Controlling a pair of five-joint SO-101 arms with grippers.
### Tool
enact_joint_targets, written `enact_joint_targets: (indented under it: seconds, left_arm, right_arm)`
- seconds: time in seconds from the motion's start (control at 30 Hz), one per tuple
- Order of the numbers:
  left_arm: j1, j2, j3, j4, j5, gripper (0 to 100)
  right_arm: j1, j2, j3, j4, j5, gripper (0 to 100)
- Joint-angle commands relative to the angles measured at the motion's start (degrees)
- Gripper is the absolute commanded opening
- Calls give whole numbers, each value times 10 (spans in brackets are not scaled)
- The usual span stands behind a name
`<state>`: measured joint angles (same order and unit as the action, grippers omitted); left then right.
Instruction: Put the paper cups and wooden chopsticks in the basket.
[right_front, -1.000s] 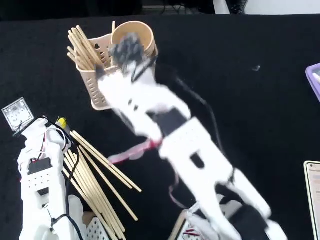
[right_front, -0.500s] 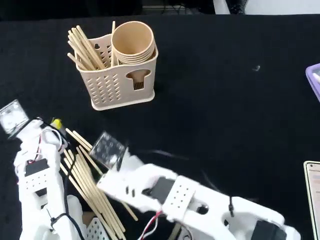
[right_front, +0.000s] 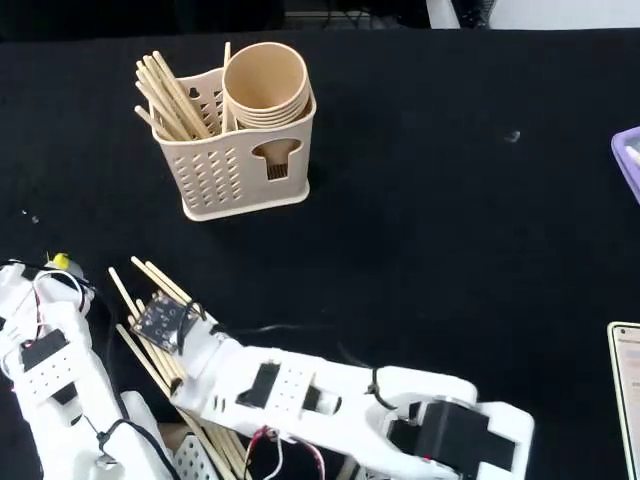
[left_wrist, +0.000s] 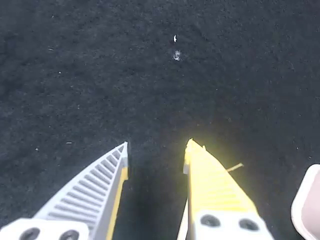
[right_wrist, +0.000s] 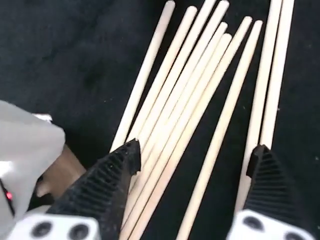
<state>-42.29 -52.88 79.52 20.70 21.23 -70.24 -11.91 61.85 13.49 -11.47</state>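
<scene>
Both jaw pairs spread, empty | right gripper (right_wrist: 195, 150) over loose wooden chopsticks (right_wrist: 195, 85) | left gripper (left_wrist: 156, 149) over black table (left_wrist: 100, 60) | paper cups (right_front: 265, 85) stacked in basket (right_front: 225, 175) beside more chopsticks

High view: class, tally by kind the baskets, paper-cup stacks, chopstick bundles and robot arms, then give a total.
basket: 1
stack of paper cups: 1
chopstick bundles: 2, the bundle in the basket and the loose bundle
robot arms: 2, left arm and right arm
Total: 6
</scene>
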Motion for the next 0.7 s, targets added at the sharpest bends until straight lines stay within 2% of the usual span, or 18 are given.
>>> enact_joint_targets:
  seconds: [0.0,0.2,0.37,0.67]
  left_arm:
    - [-8,-6,-38,-10,5,188]
    - [-29,-11,-38,-5,6,188]
    - [-53,-10,-46,-4,7,188]
    - [-50,-10,-45,-4,7,188]
  right_arm:
    - [-7,8,-38,-11,-4,346]
    - [39,43,-57,4,-4,346]
    - [47,102,-151,127,-4,346]
    - [118,189,-288,320,-4,345]
